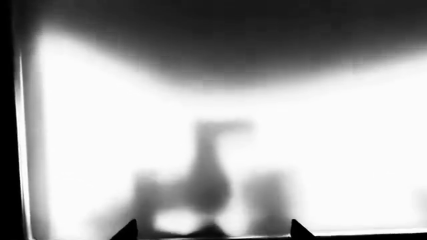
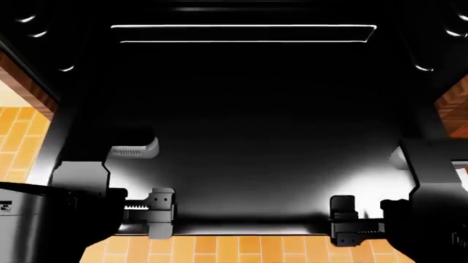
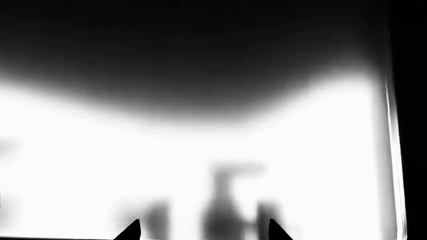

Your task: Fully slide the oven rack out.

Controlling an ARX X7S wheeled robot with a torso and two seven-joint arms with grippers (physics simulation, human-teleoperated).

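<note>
The open oven door (image 2: 256,153) is a wide glossy black panel that fills the middle of the head view. Its thin pale front rim (image 2: 249,226) lies near the orange floor. My left gripper (image 2: 162,212) is open at the rim's left part. My right gripper (image 2: 342,219) is open at the rim's right part. In the left wrist view the fingertips (image 1: 125,231) stand wide apart over the shiny door surface (image 1: 300,150), and the gripper (image 1: 212,231) holds nothing. The right wrist view shows the same: gripper (image 3: 202,231) open over the door (image 3: 133,150). Whether the fingers touch the rim I cannot tell.
A thin white-outlined rectangle (image 2: 241,33) marks the oven rack. Dark oven side walls (image 2: 66,109) rise on both sides. Orange tiled floor (image 2: 241,249) shows below the rim, and wood-coloured cabinet edges (image 2: 22,82) flank the oven.
</note>
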